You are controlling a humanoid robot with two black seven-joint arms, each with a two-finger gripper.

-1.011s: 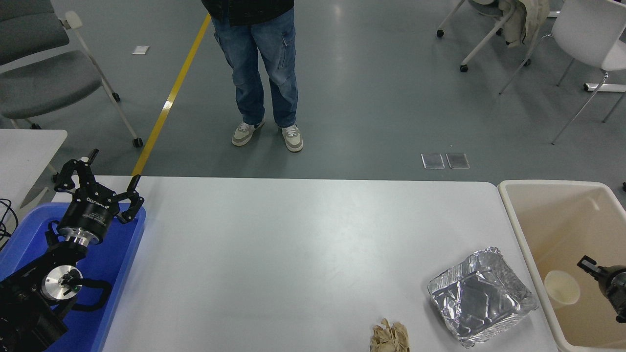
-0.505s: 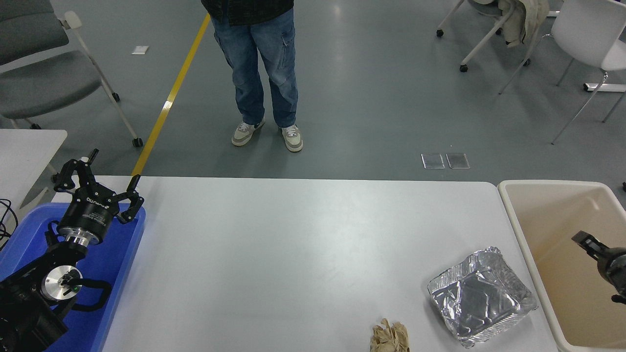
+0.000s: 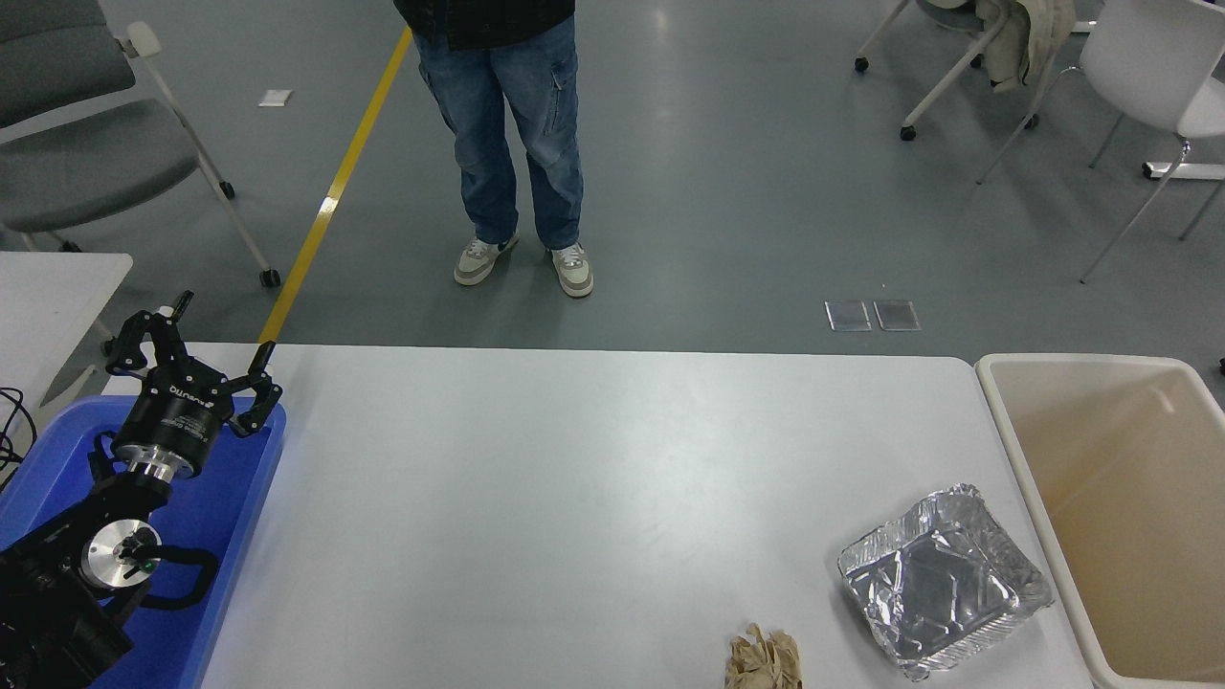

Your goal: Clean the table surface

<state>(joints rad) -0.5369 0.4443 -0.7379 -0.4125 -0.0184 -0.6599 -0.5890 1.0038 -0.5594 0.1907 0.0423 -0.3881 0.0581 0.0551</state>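
Table surface [image 3: 536, 498] white, foil tray [image 3: 943, 579] near right edge, grey floor [image 3: 727, 191], left hand [image 3: 196, 359] spread wide.

The left gripper [image 3: 196, 357] sits at the lower left, arm angled forward, jaws seemingly spread wide.

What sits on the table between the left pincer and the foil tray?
Nothing: in the head view the table surface is bare from the left pincer, parked over the blue bin, to the foil tray. The crumpled brown paper lies nearer, off that line.
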